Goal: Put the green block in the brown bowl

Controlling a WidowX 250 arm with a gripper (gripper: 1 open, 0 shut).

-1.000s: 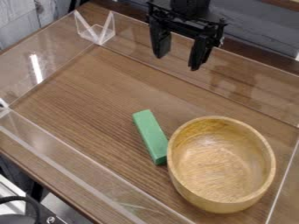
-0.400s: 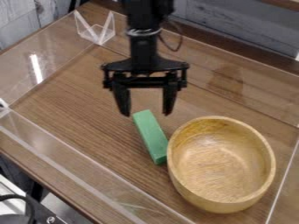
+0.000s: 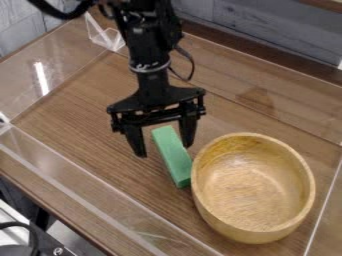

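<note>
You have one green block point(image 3: 171, 157) at the centre of the frame and one brown bowl point(image 3: 254, 187) at the lower right. One gripper point(image 3: 163, 136) hangs above the block's upper end. One wooden table point(image 3: 94, 120) carries them, with one clear walled enclosure point(image 3: 34, 75) around it.

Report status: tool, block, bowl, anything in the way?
Tool open, pointing down, straddling the far end of the green block. Block flat on the table, not gripped, beside the brown bowl. Bowl empty. Nothing in the way.
</note>
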